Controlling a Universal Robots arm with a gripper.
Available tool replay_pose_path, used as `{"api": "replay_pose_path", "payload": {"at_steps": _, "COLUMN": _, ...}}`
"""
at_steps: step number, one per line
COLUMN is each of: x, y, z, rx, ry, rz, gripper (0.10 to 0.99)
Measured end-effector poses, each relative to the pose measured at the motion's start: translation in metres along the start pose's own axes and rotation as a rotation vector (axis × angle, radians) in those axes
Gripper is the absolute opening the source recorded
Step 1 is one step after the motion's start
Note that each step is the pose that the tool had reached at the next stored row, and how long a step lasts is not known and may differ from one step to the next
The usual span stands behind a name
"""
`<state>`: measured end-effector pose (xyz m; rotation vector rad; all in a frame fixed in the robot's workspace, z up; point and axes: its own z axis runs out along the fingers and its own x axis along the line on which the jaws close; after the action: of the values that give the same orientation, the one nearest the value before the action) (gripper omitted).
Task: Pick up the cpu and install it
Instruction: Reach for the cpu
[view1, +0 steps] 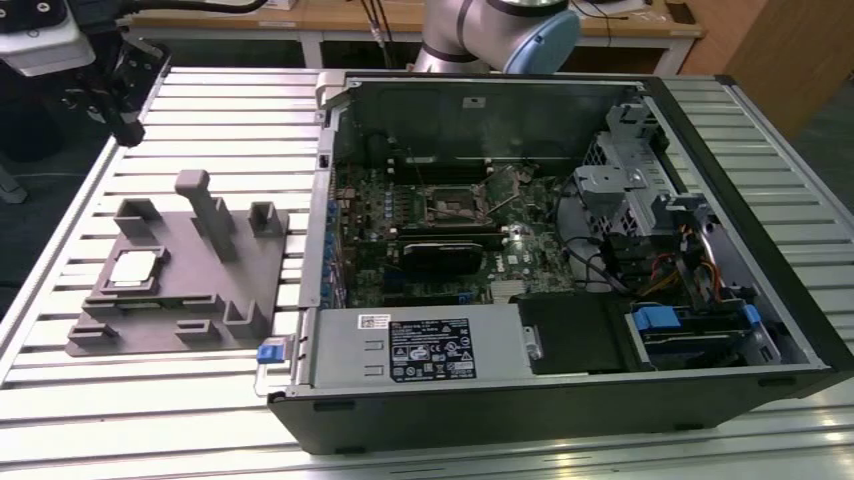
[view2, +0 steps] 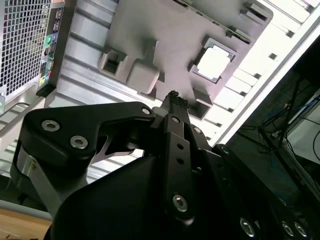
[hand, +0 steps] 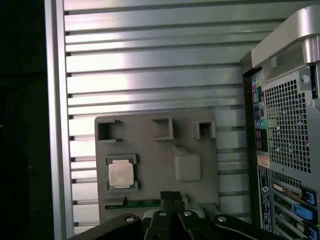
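As I see it from the console, hand (view2: 172, 96): fingers pressed together with nothing between them, hanging above the slatted surface (view1: 200, 120).
Cpu (hand: 121, 174): lying flat, silver top up, in a pocket of the grey fixture tray (hand: 150, 145), not yet picked up.
Direction to the cpu: in both wrist views it sits off the fingertip line, toward the tray's side away from the computer case (hand: 285, 125). I judge hand and chip to be well apart.
Axis: the chip is square, with no long side to favour, and its edges run parallel to the tray's edges.
Exterior view: this view puts the hand (view1: 130, 125) over the far corner on the exterior view's left, with the cpu (view1: 134, 268) nearer the camera.
Farthest: the open case shows me its motherboard socket (view1: 451, 205), while the wrist views give me the case's rear panel.
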<state>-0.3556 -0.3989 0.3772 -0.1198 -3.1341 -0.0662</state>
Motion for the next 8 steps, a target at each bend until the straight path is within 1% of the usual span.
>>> {"api": "replay_pose_path", "payload": {"at_steps": 8, "x": 0.0068, "y": -0.0006, "z": 0.0007, "rx": 0.0, "ry": 0.0022, "rz": 0.0, "gripper": 0.106}}
